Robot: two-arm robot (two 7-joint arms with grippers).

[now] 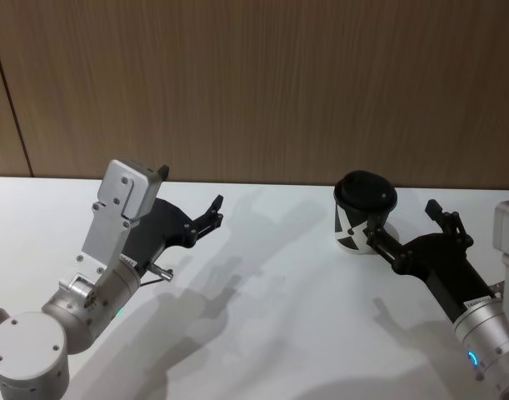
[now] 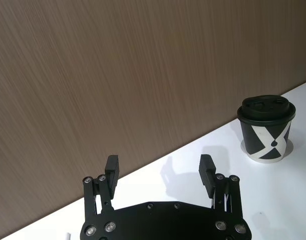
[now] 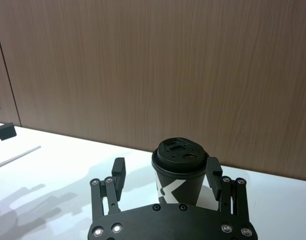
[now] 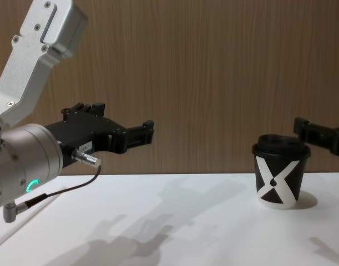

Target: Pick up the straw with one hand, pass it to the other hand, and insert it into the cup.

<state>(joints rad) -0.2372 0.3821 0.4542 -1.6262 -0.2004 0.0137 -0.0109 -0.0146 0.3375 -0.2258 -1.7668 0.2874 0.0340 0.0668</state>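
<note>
Cup [image 1: 364, 208] upright on desk [image 1: 262, 333], right of centre in head view, lid on. Right gripper [image 3: 166, 170] lower right, fingers spread wide, empty, tips just beside cup. Left gripper [image 2: 160, 169] lower left, above desk, fingers wide apart, holding nothing. Straw [image 3: 17, 157] flat on desk near left gripper, well apart from cup.

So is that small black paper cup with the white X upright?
Upright: the black paper cup stands on its base on the white table, lid uppermost.

straw [image 3: 17, 157] cut by edge, cup [image 3: 179, 176] base hidden
</note>
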